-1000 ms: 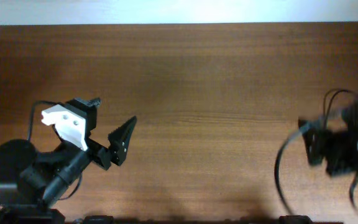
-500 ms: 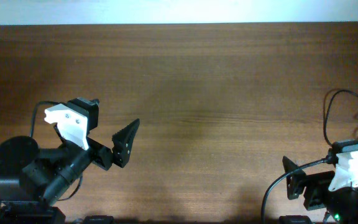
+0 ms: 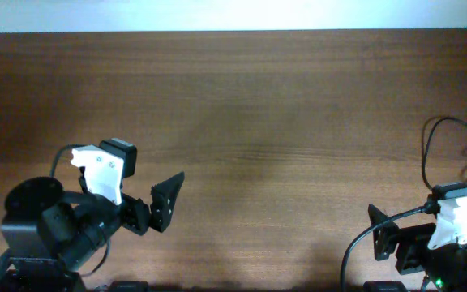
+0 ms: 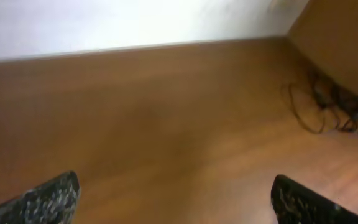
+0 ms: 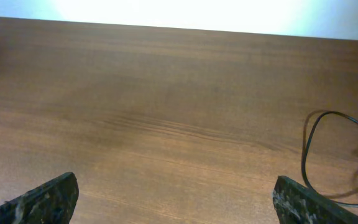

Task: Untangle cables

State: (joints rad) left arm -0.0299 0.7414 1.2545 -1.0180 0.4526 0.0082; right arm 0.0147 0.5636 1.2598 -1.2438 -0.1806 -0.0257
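The cables are thin black cords lying in loose loops at the table's far right edge (image 3: 425, 154). In the left wrist view they show as a tangle far off at the right (image 4: 328, 102). In the right wrist view one loop (image 5: 304, 158) lies ahead to the right, beyond the right finger. My left gripper (image 3: 165, 203) is open and empty over bare wood at the front left (image 4: 176, 180). My right gripper (image 3: 386, 240) is open and empty at the front right (image 5: 176, 180), short of the cables.
The wooden table (image 3: 250, 122) ends at a pale back wall. A thick black arm wire (image 3: 349, 255) curves beside the right arm base. A brown side panel (image 4: 347, 37) stands behind the cables.
The right arm swung down from the right edge to the front right corner, then held still. The left arm shifted slightly down and right. Both grippers stayed open.
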